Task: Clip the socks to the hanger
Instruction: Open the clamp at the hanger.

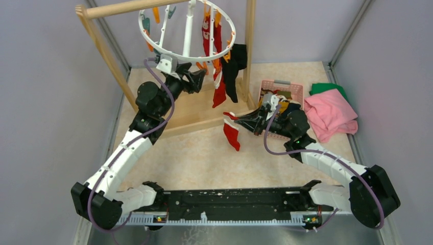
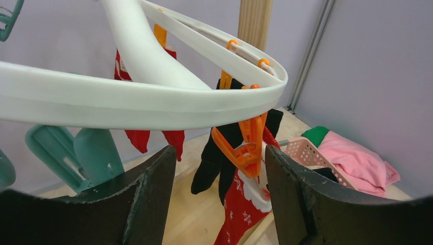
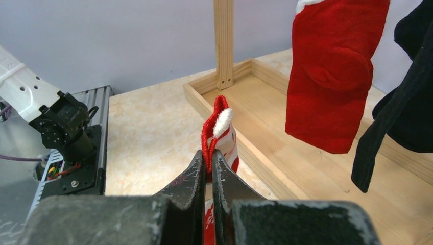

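Observation:
The hanger (image 1: 186,30) is a white ring with orange and teal clips, hung from the wooden rack. Red socks (image 1: 207,35) and a black sock (image 1: 234,69) hang clipped to it. My left gripper (image 1: 199,79) is open just under the ring's near rim (image 2: 153,102). Between its fingers, but untouched, hangs an empty orange clip (image 2: 245,153), with a red patterned sock (image 2: 245,209) behind it. My right gripper (image 1: 236,118) is shut on the cuff of a red-white striped sock (image 1: 232,135), which dangles above the table. In the right wrist view the jaws (image 3: 209,158) pinch that cuff (image 3: 220,135).
The wooden frame rack (image 1: 102,46) has a low tray-like base (image 1: 204,109) under the hanger. A pink basket (image 1: 283,89) with more socks sits behind my right gripper. A pink cloth (image 1: 329,115) and a green cloth (image 1: 324,88) lie at the right.

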`<state>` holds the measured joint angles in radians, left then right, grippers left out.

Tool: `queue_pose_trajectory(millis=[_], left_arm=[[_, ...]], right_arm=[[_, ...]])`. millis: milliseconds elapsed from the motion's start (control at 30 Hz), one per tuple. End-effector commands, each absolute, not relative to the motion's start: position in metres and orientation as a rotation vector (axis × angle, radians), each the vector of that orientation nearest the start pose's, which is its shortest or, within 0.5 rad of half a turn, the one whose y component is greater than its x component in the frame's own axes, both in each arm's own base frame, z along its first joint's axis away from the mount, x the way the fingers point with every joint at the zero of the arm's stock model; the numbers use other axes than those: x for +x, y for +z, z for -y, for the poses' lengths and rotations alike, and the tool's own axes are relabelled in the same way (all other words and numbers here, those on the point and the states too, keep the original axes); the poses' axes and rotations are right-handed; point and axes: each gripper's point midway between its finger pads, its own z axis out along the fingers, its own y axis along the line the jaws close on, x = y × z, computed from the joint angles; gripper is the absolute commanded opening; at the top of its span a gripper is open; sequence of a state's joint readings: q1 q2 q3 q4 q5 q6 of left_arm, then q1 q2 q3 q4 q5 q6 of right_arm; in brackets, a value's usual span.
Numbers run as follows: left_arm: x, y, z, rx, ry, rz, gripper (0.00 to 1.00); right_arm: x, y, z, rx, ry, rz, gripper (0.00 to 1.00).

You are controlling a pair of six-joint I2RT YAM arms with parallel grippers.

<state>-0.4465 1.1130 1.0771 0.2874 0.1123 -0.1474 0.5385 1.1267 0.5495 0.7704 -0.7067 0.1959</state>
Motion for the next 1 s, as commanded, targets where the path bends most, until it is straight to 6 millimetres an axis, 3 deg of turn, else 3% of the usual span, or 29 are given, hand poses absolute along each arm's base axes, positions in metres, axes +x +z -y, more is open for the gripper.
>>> queue_pose_trajectory(millis=[0,967], left_arm=[[0.339,0.453,0.199,0.323,-0.615,-1.194,0.7],[0.37,0.464,0.2,0.161,-0.659,-1.191,0.67]], right_arm=[[0.236,0.283,-0.279,-0.845,1.075,-1.196,0.0],[0.236,0.284,-0.279,-0.848,1.071,-1.195,0.0]])
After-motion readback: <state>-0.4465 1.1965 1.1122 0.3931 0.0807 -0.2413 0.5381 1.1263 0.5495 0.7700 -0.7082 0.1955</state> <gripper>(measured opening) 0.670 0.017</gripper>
